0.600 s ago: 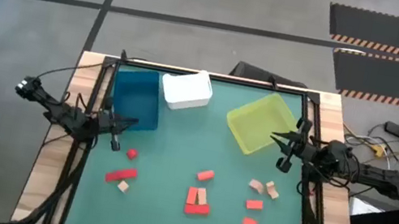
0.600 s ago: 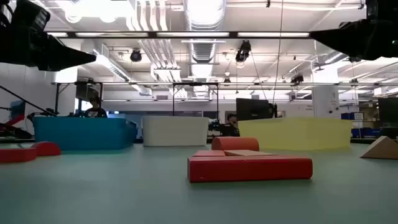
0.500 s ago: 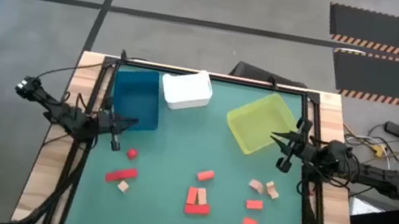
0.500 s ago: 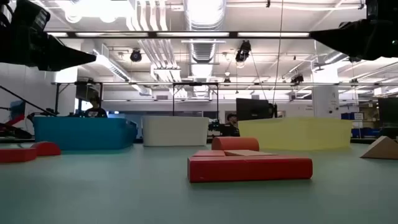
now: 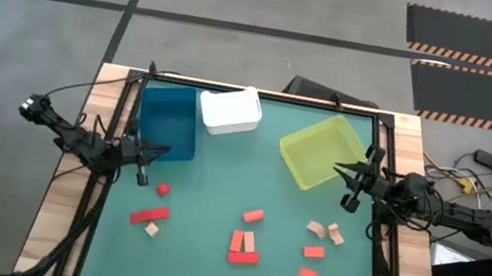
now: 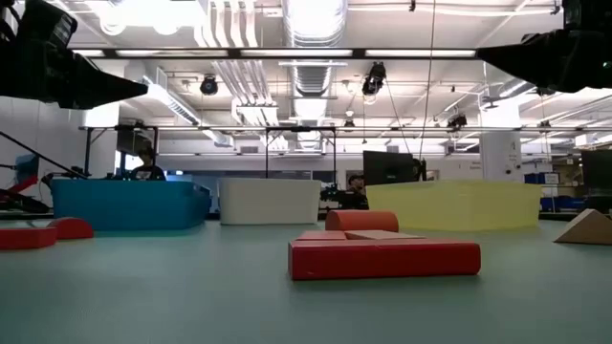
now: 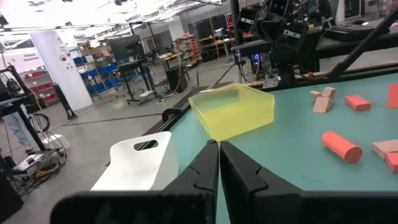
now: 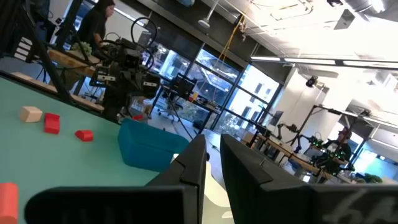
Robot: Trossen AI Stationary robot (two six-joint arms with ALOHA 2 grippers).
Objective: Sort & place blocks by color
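Note:
Several small blocks lie flat on the green table (image 5: 216, 194): a red cube (image 5: 162, 188), a red bar (image 5: 149, 215) and a tan cube (image 5: 151, 230) at the left; a red cylinder (image 5: 252, 216) and red and tan bars (image 5: 244, 249) in the middle; tan (image 5: 315, 229) and red blocks (image 5: 313, 252) at the right. My left gripper (image 5: 162, 153) hovers shut and empty by the blue bin (image 5: 168, 122). My right gripper (image 5: 341, 173) hovers over the near right corner of the yellow-green bin (image 5: 322, 151), its fingers a narrow gap apart, empty.
A white bin (image 5: 229, 112) stands between the blue and yellow-green bins along the far edge. A raised black frame (image 5: 376, 263) runs around the table. People show in the room beyond the table in the low view (image 6: 145, 164).

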